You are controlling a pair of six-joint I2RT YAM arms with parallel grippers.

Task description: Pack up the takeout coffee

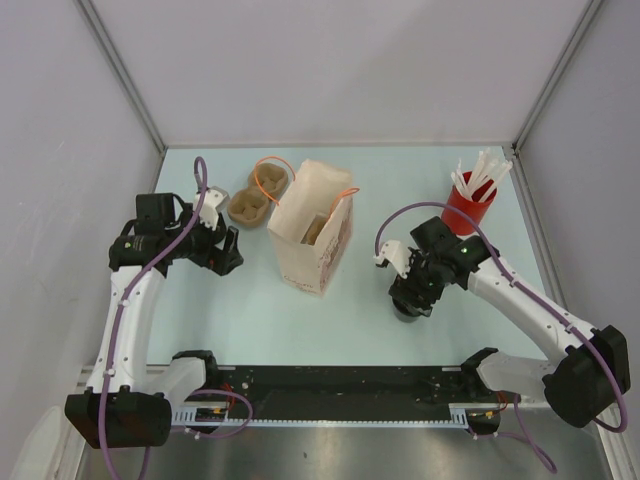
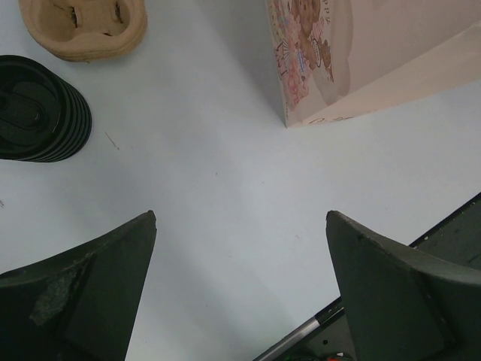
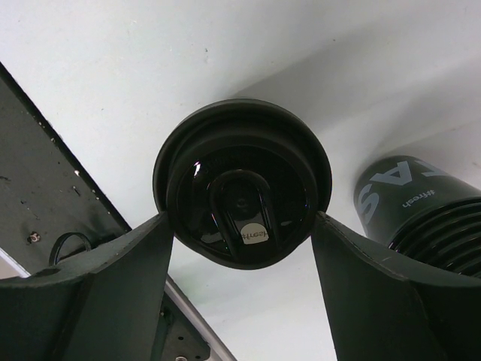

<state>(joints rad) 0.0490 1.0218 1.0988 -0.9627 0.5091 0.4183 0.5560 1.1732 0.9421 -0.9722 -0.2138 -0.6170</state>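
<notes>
One takeout coffee, near the table front edge, was gripped at both sides by my right end effector. One ribbed black cup was just beside it. My left end effector gaped empty near one paper bag.

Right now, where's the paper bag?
In the top view, the paper bag stands open near the middle of the table, with the brown cup carrier just behind it to the left.

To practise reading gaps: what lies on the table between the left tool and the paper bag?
Nothing. The left wrist view shows only bare table between the left tool and the paper bag.
</notes>
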